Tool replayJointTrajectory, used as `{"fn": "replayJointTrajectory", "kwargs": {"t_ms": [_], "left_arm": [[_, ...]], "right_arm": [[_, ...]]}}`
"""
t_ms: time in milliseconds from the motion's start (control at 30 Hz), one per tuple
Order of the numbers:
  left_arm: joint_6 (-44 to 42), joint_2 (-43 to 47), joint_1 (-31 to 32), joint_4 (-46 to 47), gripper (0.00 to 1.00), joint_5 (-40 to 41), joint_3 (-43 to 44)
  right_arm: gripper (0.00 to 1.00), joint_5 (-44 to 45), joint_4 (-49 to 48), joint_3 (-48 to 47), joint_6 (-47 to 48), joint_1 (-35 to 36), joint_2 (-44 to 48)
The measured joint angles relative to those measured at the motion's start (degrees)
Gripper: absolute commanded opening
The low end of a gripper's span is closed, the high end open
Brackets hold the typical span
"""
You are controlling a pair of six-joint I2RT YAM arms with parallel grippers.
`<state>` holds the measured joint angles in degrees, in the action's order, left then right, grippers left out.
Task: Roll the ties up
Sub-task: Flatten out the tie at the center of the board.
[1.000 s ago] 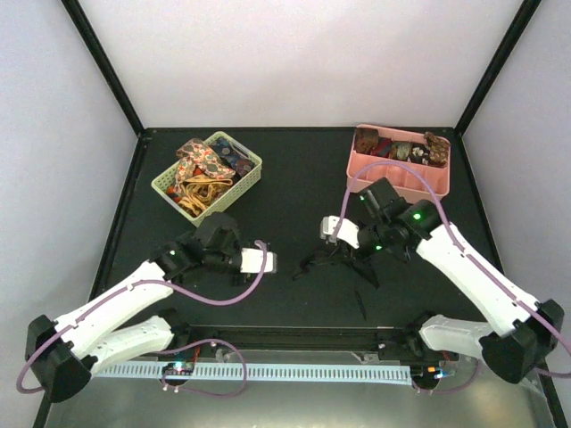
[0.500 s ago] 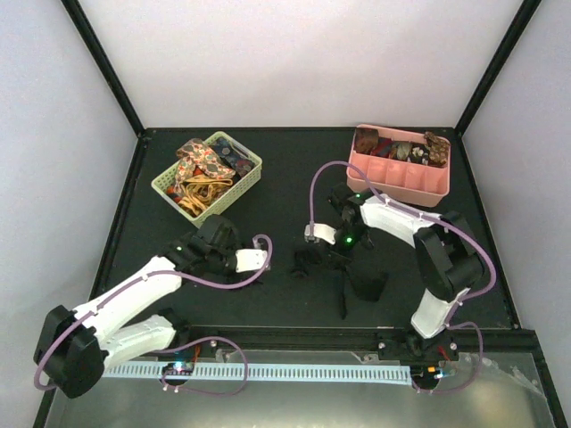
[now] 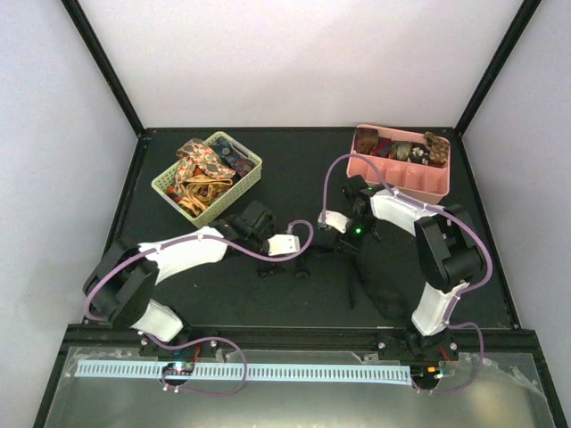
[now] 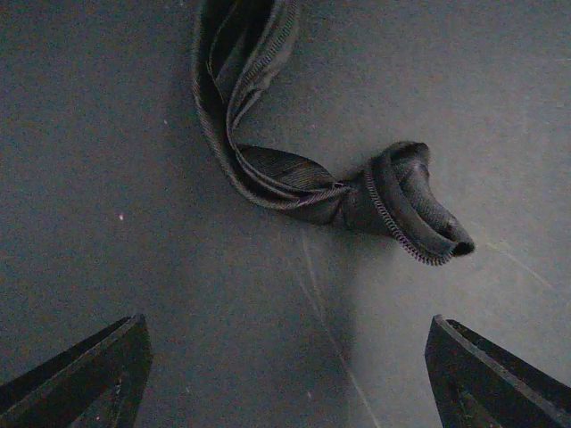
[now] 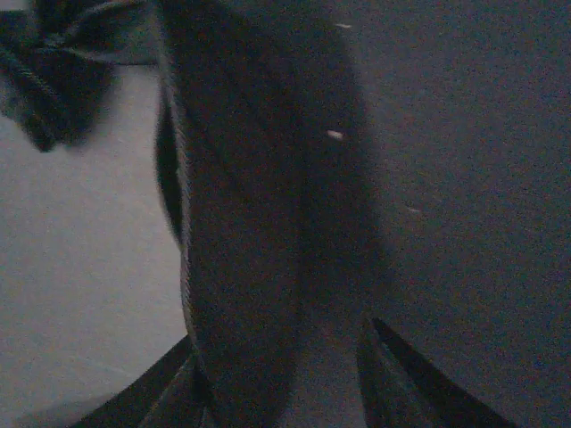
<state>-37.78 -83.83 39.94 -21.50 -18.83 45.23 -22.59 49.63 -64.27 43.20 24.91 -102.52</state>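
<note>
A dark tie [image 4: 294, 183] lies limp on the black table. Its narrow end is bunched into a loose coil [image 4: 410, 201], and the strip runs off toward the top of the left wrist view. My left gripper [image 4: 285, 379] hovers over it with the jaws wide apart and nothing between them. In the right wrist view the tie's wide part [image 5: 259, 205] runs down between the fingers of my right gripper [image 5: 285, 383], whose jaws stand apart. From above, the left gripper [image 3: 285, 266] and the right gripper [image 3: 332, 241] meet at mid-table over the tie [image 3: 352, 283].
A green basket [image 3: 250, 166] of several loose patterned ties stands at the back left. A pink divided tray [image 3: 401, 185] at the back right holds rolled ties. Purple cables loop over both arms.
The left arm has swung right to mid-table and its jaws have opened wide. The right gripper, shut before, has parted its jaws, and its arm has folded in.
</note>
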Motion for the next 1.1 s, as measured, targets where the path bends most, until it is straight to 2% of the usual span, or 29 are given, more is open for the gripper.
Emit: {"fn": "replayJointTrajectory", "kwargs": {"t_ms": [133, 233, 367, 700, 800, 967, 1033, 1067, 1100], "left_arm": [[1.5, -4.5, 3.4, 1.0, 0.86, 5.4, 3.3], [2.9, -8.3, 5.4, 0.9, 0.85, 8.5, 5.4], [4.1, -12.5, 6.3, 0.4, 0.78, 10.8, 7.7], [4.0, -16.2, 5.7, -4.3, 0.37, 12.5, 11.0], [3.2, -14.6, 4.0, -5.7, 0.29, 12.4, 9.5], [0.7, -6.3, -2.7, -10.0, 0.16, 12.1, 4.0], [-1.1, -2.6, -6.1, -11.5, 0.15, 11.7, 1.9], [-1.9, -1.2, -7.6, -12.2, 0.17, 11.5, 1.3], [-2.8, 0.0, -9.4, -12.9, 0.23, 11.1, 0.6]], "right_arm": [[0.59, 2.1, -1.4, -0.7, -2.1, -3.5, 0.3], [0.62, 3.4, -2.1, -0.8, -3.5, -5.1, 1.9], [0.69, 4.2, -2.1, -0.8, -4.7, -5.6, 5.1], [0.73, 2.2, 0.1, -0.7, -5.6, -11.9, 14.3], [0.72, 0.5, 1.2, -0.7, -5.6, -11.8, 17.4], [0.71, -3.1, 2.0, 1.1, -5.9, -11.6, 20.2], [0.71, -3.7, 2.1, 2.6, -6.1, -11.4, 20.3], [0.71, -3.8, 2.2, 3.2, -6.1, -11.3, 20.3], [0.71, -3.7, 2.2, 4.2, -6.1, -11.1, 20.4]]}}
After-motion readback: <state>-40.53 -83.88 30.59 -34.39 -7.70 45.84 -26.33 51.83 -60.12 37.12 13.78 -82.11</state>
